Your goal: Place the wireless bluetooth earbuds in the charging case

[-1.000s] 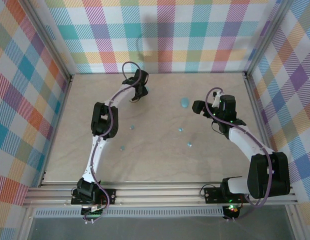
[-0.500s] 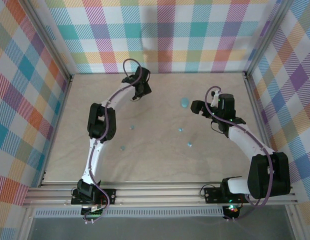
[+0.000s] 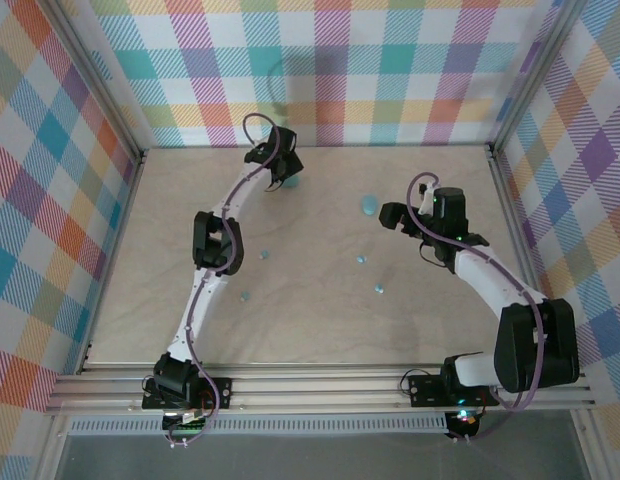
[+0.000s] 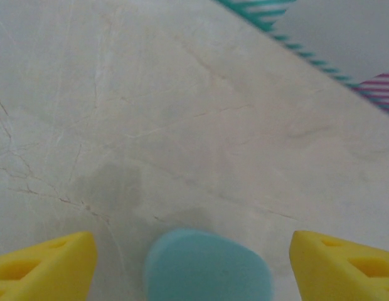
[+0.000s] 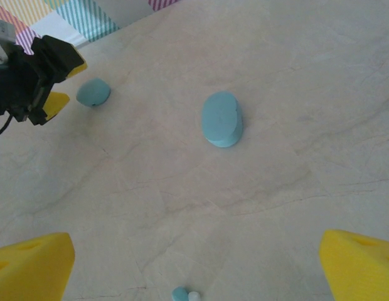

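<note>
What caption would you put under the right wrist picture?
Wide-open yellow fingers frame a teal case on the table, an earbud nearer the camera.
</note>
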Motion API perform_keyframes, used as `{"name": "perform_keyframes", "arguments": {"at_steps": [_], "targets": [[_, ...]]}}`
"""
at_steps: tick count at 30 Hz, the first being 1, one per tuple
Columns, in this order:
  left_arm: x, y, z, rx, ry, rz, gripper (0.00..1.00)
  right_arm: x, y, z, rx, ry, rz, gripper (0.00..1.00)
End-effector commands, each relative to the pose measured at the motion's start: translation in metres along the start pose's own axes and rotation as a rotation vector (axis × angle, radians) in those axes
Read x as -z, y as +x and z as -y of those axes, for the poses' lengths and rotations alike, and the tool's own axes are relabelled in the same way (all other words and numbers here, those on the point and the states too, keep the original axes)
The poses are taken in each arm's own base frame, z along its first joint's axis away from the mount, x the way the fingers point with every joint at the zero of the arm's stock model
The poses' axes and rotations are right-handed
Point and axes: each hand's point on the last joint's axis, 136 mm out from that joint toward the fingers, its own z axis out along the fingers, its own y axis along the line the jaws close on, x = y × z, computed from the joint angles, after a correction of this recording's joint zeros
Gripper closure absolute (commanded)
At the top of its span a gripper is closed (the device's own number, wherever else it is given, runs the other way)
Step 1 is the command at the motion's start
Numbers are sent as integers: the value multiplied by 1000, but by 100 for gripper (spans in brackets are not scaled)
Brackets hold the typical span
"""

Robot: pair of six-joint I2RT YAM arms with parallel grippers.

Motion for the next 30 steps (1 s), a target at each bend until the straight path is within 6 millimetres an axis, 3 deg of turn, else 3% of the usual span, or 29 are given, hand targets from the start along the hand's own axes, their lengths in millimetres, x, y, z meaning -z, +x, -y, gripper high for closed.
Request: {"name": "perform_keyframes", "arguments": {"at_steps": [1,6,12,16,24,30], "targets": [[-6,-9,9,-64,42,39,18,-3,-7,-10,18,-32,1,0],[-14,1,13,-102,77,4,21,-4,-4,-10,15,-33,-4,0],[-11,34,20,-153,93,-101,27,-5,-2,-13,-2,-45,-11,0],[0,52,22,-227,82,-128,31,-1,-2,-17,-1,-53,-13,0],[22,78,9,-316,56,-196,54,8,-1,-27,-6,-78,-15,0],[44,95,6,-379,102,-245,59,15,-2,-31,-21,-79,-16,0]]}}
